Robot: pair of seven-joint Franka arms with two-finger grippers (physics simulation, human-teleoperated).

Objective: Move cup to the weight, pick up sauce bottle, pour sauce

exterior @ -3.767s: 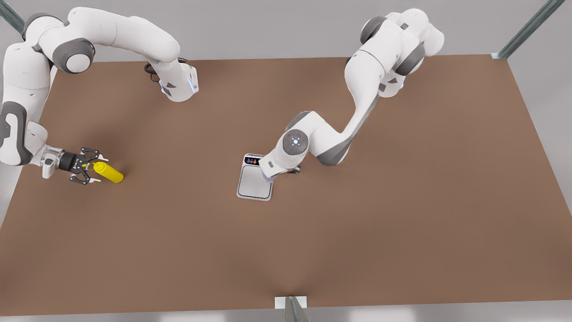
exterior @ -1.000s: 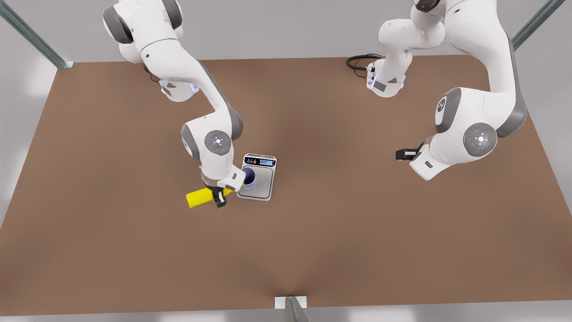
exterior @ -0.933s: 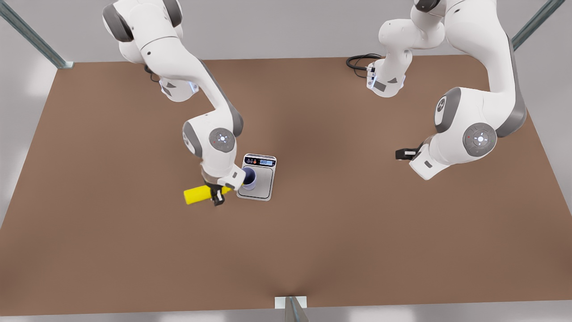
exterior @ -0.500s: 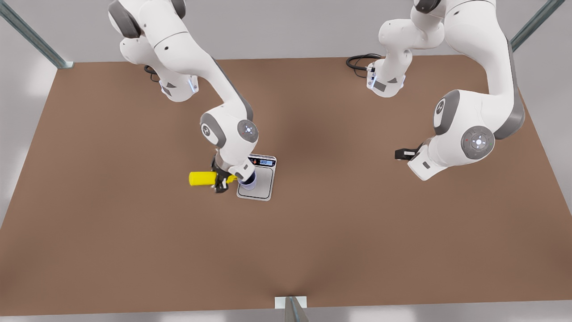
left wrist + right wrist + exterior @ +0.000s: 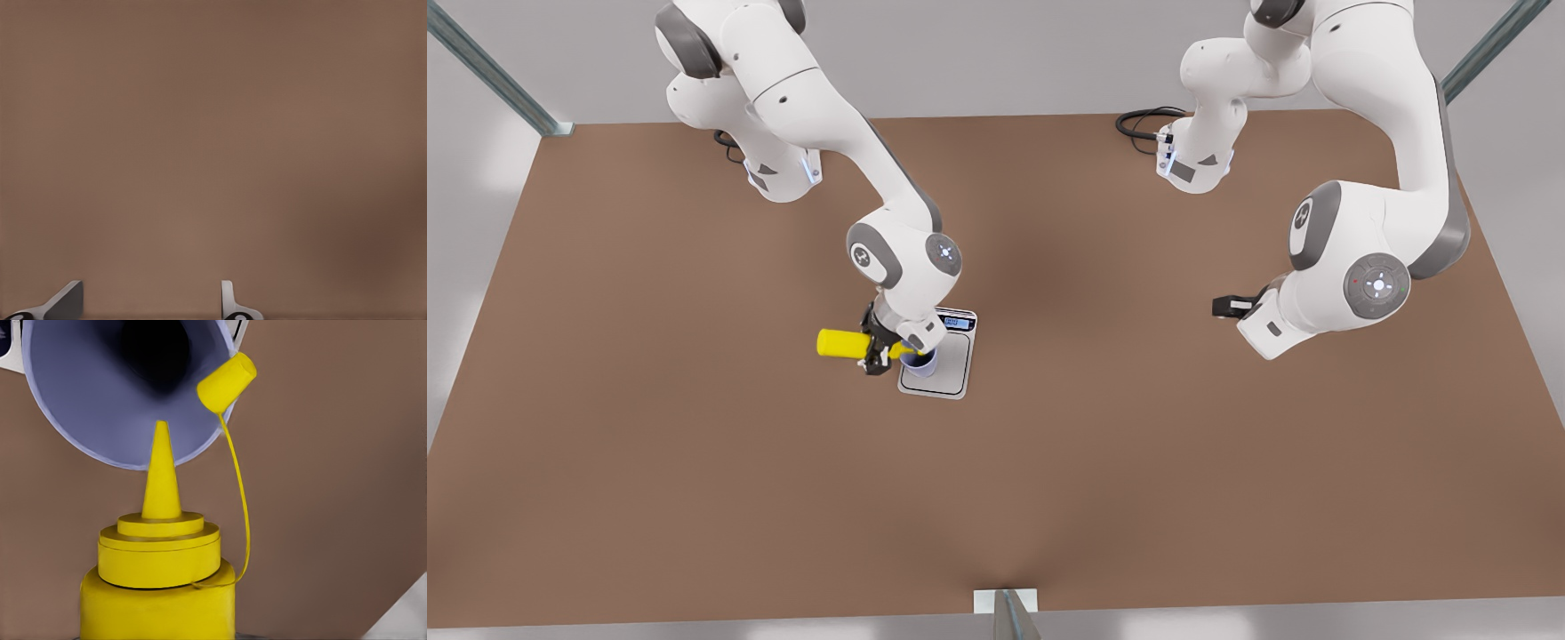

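Now the sauce bottle (image 5: 843, 343) lies nearly level at the cup's nine o'clock, its nozzle (image 5: 161, 473) reaching over the lavender cup (image 5: 127, 390) that stands on the weight (image 5: 951, 364); half a second ago it hung lower and farther out, a second ago more so. The tethered cap (image 5: 227, 382) dangles free, so pouring looks about to start, though no sauce shows. The right gripper (image 5: 874, 349) is clamped on the bottle. The left gripper (image 5: 150, 303), fingers apart and holding nothing, waits over bare brown table (image 5: 1138, 462) at the scale's three o'clock.
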